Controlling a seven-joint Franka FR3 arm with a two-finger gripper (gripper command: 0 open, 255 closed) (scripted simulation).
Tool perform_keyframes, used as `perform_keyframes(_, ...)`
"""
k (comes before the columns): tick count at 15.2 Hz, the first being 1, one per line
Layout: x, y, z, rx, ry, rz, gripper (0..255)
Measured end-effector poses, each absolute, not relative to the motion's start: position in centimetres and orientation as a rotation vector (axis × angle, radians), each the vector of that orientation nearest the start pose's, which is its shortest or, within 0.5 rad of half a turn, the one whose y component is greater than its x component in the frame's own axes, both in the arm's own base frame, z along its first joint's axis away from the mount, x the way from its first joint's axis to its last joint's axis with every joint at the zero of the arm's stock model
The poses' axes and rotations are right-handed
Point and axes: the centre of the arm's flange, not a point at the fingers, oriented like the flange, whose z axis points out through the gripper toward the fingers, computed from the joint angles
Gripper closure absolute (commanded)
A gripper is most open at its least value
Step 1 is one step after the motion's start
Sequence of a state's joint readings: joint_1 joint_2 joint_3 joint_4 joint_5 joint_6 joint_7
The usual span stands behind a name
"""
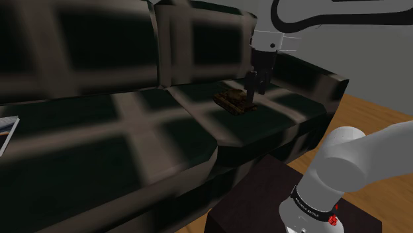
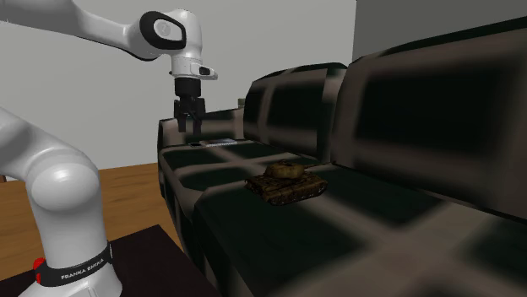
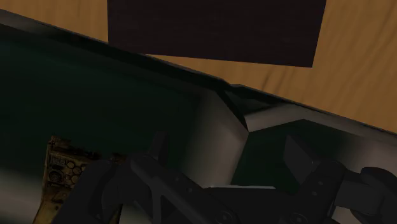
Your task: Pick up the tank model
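tank model [image 1: 234, 100]: small, olive and brown camouflage, upright on its tracks with the turret on top; right of centre in the shoulder view, at the centre [image 2: 286, 181] of the second exterior view

what carries it: the seat cushion [image 1: 165, 126] of a dark sofa [image 1: 86, 46] with pale checked bands; the tank model rests on the cushion with bare cushion all round it

end effector [image 1: 255, 93]: black, pointing down from the white arm [image 1: 370, 149]; its two fingers [image 3: 159, 147] are spread apart, with only sofa surface between them

end effector against the tank: in the shoulder view the fingertips overlap the model's upper right edge; in the second exterior view the end effector [image 2: 187, 126] hangs in the upper left of the frame, above the seat and clear of the model; in the wrist view the model [image 3: 63, 178] lies outside the spread end effector [image 3: 226, 145], beside one finger, not between them; nothing is pinched

stand [image 1: 278, 198]: dark box at the lower right of the shoulder view, just beside the sofa's front; in the wrist view it is a dark rectangle [image 3: 216, 28] on the floor beyond the sofa's edge

floor [image 1: 377, 109]: light wood planks, right edge of the shoulder view

far left of the shoulder view: a flat white-and-blue thing [image 1: 6, 129] lies on the sofa seat, cut by the frame edge; what it is cannot be told
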State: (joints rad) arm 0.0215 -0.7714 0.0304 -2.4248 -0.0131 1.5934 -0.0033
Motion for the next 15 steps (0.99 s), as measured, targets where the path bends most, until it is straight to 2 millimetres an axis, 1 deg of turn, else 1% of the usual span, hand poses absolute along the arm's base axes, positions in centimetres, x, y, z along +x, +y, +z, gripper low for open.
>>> perform_keyframes(1, 30.9, 1.7, 55.5, -3.175, -0.074, 0.095, 0)
perform_keyframes(3, 32.2, 0.9, 55.2, -3.172, -0.058, 0.095, 0)
perform_keyframes(10, 39.6, -4.3, 53.8, -3.157, 0.034, 0.096, 0)
perform_keyframes(12, 41.5, -6.1, 52.9, -3.153, 0.06, 0.096, 0)
perform_keyframes(15, 44.9, -8.5, 52.8, -3.145, 0.1, 0.095, 0)
